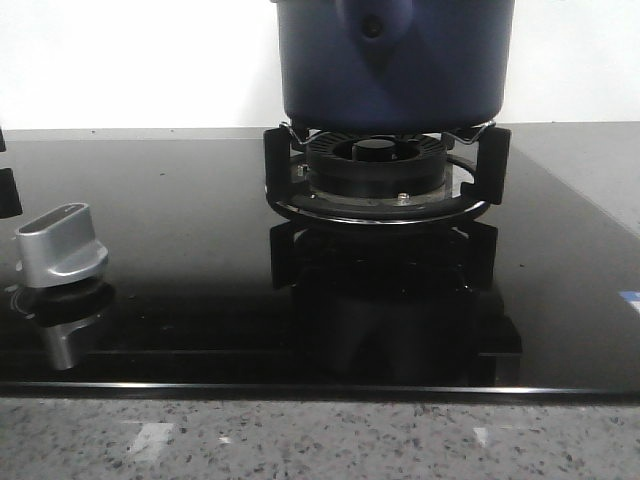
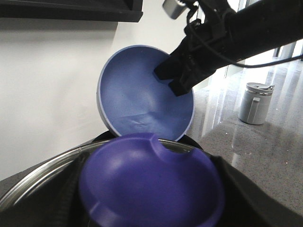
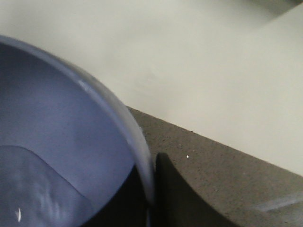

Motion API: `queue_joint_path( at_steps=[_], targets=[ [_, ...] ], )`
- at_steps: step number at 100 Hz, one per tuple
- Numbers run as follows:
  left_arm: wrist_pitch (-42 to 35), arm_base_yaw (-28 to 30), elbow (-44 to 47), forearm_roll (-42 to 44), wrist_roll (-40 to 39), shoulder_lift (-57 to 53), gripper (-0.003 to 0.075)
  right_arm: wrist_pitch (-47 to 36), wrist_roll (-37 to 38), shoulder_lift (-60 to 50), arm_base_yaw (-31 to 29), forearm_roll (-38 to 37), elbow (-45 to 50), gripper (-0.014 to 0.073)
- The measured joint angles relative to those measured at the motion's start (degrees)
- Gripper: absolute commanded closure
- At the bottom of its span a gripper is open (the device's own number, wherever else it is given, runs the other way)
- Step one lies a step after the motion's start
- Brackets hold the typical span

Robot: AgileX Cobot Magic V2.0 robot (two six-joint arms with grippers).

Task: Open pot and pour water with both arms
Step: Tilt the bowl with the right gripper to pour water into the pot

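Note:
The dark navy pot (image 1: 395, 60) stands on the gas burner (image 1: 378, 165); its top is cut off by the frame. No gripper shows in the front view. In the left wrist view my left gripper (image 2: 151, 189) is shut on the purple knob (image 2: 149, 182) of the glass lid (image 2: 33, 182), which fills the foreground. Beyond it my right gripper (image 2: 177, 78) holds the lighter blue bowl (image 2: 137, 97) by its rim, tilted up on edge. In the right wrist view the right gripper (image 3: 152, 189) pinches the bowl's rim (image 3: 137, 142), with water (image 3: 28, 189) low in the bowl.
A silver stove knob (image 1: 62, 245) sits on the black glass hob (image 1: 180, 200) at the left. A grey lidded jug (image 2: 255, 102) stands on the speckled counter (image 2: 265, 156). A white wall is close behind the pot.

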Motion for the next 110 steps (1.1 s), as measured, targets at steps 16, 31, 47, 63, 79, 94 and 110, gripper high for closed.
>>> queue_joint_path(
  at_steps=[16,31,47,63,79,94,110],
  targets=[
    [0.09,0.0,0.0,0.0,0.0,0.0,0.0405,0.91,1.24,1.32,1.88,-5.78,0.0,0.0638],
    [0.09,0.0,0.0,0.0,0.0,0.0,0.0405,1.17,1.49,1.78,3.69,-12.66,0.24,0.0639],
    [0.09,0.0,0.0,0.0,0.0,0.0,0.0405,1.17,1.51,1.78,5.43,-18.97,0.48,0.0639],
    [0.09,0.0,0.0,0.0,0.0,0.0,0.0405,1.05,1.72,1.78,6.45,-23.52,0.48,0.0639],
    [0.09,0.0,0.0,0.0,0.0,0.0,0.0405,0.96,1.72,1.78,7.42,-27.35,0.51,0.0639],
    [0.09,0.0,0.0,0.0,0.0,0.0,0.0405,0.62,1.72,1.78,8.62,-32.05,0.51,0.0639],
    [0.09,0.0,0.0,0.0,0.0,0.0,0.0405,0.59,1.72,1.78,9.4,-36.22,0.51,0.0641]
  ],
)
